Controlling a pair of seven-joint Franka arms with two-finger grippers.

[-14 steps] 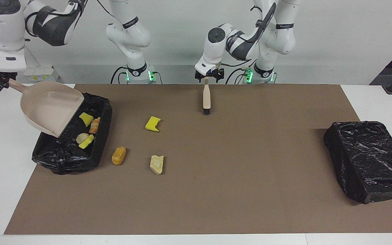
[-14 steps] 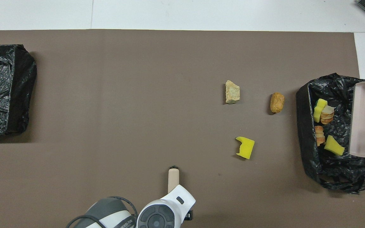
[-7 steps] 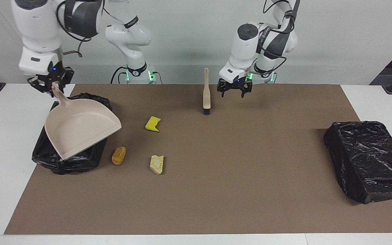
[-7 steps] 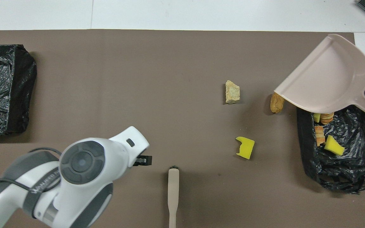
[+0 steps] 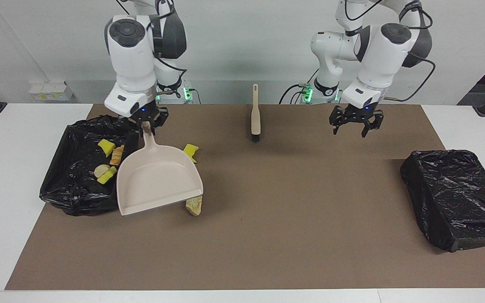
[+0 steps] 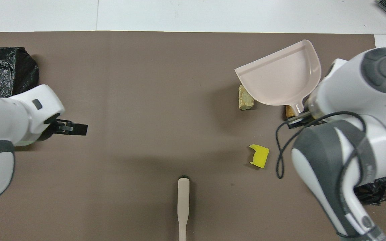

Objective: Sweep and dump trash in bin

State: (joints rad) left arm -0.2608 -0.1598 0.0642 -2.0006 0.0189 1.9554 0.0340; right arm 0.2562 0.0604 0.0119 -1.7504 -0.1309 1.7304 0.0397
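Note:
My right gripper (image 5: 143, 125) is shut on the handle of the beige dustpan (image 5: 158, 181), held tilted high over the mat beside the bin (image 5: 70, 193). The black-bagged bin holds several scraps: yellow sponge bits (image 5: 106, 147), a bread-like piece (image 5: 117, 155) and a beige chunk (image 5: 100, 170). On the mat lie a yellow sponge bit (image 6: 259, 156), a beige stone chunk (image 6: 245, 99) at the pan's lip, and an orange-brown lump (image 6: 290, 110), mostly hidden by the pan. My left gripper (image 5: 352, 127) is open and empty over the mat.
A beige brush (image 5: 255, 113) rests with its black bristles on the mat near the robots, free of both grippers. A second black-bagged box (image 5: 457, 198) sits at the left arm's end of the table. A brown mat (image 5: 293, 235) covers the table.
My right gripper has carried the dustpan from over the bin out over the loose scraps on the mat. My left gripper has moved away from the brush toward the left arm's end.

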